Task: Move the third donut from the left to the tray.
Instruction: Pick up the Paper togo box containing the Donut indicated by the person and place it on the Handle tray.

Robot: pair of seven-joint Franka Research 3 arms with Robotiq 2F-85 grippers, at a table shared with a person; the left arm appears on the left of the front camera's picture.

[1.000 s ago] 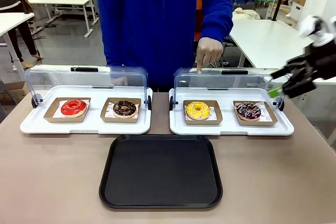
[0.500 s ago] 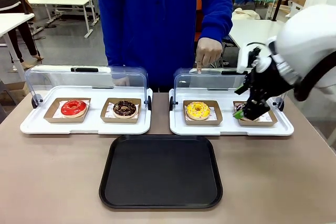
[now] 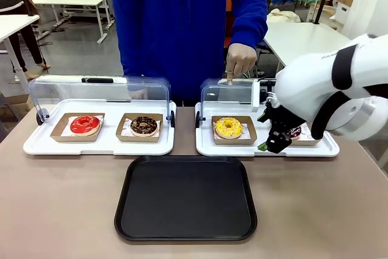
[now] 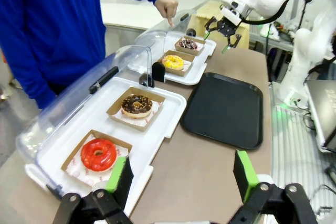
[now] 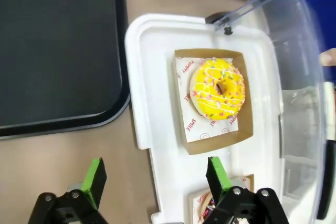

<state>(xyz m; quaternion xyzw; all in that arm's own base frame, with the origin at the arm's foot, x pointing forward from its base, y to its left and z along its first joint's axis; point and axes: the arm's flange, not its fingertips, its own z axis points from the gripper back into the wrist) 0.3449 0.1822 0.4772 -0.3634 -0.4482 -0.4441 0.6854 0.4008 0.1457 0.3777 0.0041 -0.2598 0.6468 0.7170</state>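
The yellow-iced donut point(image 3: 228, 127) lies in its square cardboard holder on the right white display tray point(image 3: 209, 145), under a raised clear lid. It also appears in both wrist views, as yellow donut point(image 4: 173, 62) and yellow donut point(image 5: 218, 88). The black tray point(image 3: 185, 198) lies flat in front of the display trays, with nothing on it. My right gripper point(image 3: 268, 145) hangs open just right of the donut, over the display tray's front rim; the right gripper point(image 5: 156, 182) has nothing between its green pads. My left gripper point(image 4: 181, 174) is open, high over the table's left end.
The person's hand point(image 3: 239, 62) points down behind the right lid. The left display tray point(image 3: 36, 144) holds a red donut point(image 3: 85, 124) and a chocolate donut point(image 3: 143, 125). Another dark donut point(image 3: 296, 131) sits partly behind my right arm. Bare table surrounds the black tray.
My right arm has swung in from the far right and come down leftwards, from beyond the right display tray to its front rim beside the yellow donut.
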